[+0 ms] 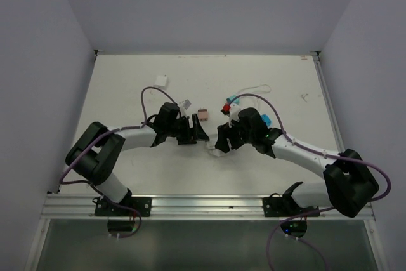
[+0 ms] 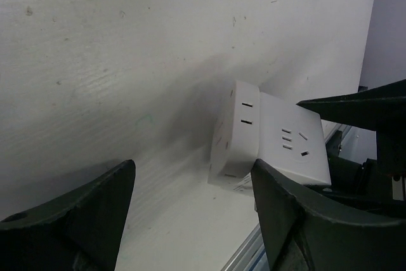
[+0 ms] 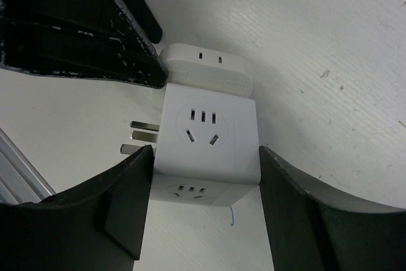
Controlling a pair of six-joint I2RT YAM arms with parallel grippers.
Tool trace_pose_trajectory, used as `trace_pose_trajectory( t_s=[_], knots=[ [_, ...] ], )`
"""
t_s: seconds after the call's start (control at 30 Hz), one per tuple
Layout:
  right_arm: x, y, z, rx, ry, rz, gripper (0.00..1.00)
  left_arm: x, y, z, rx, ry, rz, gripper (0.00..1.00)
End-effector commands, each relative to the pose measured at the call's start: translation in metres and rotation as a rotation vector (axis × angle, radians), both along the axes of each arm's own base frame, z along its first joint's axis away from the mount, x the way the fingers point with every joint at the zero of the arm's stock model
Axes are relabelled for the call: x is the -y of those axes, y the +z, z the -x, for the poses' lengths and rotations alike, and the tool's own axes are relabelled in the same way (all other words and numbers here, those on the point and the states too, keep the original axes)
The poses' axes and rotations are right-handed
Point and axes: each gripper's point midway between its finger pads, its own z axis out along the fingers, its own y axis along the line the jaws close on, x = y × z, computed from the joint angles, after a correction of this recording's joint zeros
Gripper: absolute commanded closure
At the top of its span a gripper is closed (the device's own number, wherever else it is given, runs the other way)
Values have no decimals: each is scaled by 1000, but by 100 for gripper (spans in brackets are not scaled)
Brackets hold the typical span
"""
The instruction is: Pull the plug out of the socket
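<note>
white cube socket (image 3: 209,134) is held above the pale worktop (image 3: 330,42) between the two arms, close to the edge by their bases; the right fingers (image 3: 120,201) pinch it on opposite sides; metal prongs (image 3: 139,136) jut from one of its faces; a flatter white plug (image 3: 204,66) sits joined to its far face; the left fingers (image 2: 82,214) are spread, one tip just beside the plug, gripping nothing
</note>
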Motion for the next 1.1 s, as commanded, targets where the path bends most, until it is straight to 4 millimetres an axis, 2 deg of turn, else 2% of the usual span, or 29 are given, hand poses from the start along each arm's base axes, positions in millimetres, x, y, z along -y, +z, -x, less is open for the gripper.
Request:
trace_pose_trajectory(
  t_s=[0.0,0.13,0.17,0.2,0.27,0.3,0.37,0.4,0.47,0.67,0.77,0.87,0.9,0.97,1.07],
  knots=[
    [6,-5,1,38,17,29,100,21,19,-16,31,5,68,24],
    [8,-9,3,30,20,38,100,28,14,-15,16,5,57,36],
    [9,-10,4,29,22,42,100,27,11,-14,10,10,52,38],
    [9,-10,4,30,21,45,100,27,9,-14,6,13,54,45],
    [13,-13,5,24,15,58,100,26,8,-14,3,23,51,50],
    [14,-13,6,27,14,61,100,25,7,-14,0,33,49,57],
    [16,-14,7,22,10,63,100,22,5,-13,-3,45,44,62],
    [17,-16,9,19,9,66,100,22,5,-14,-6,53,46,68],
    [19,-16,10,20,-1,69,100,21,3,-13,-12,58,46,73],
    [26,-22,18,-6,-28,75,100,20,10,-16,-17,100,97,91],
    [26,-22,21,-13,-20,68,87,13,20,-22,17,138,119,100],
    [23,-23,24,-31,6,61,70,5,35,-32,84,164,112,100],
    [21,-23,24,-34,13,58,60,4,39,-33,101,165,110,100],
    [19,-25,28,-60,27,55,49,2,48,-37,142,166,106,100],
    [17,-24,29,-74,36,50,46,0,55,-38,180,167,102,100]
  ],
)
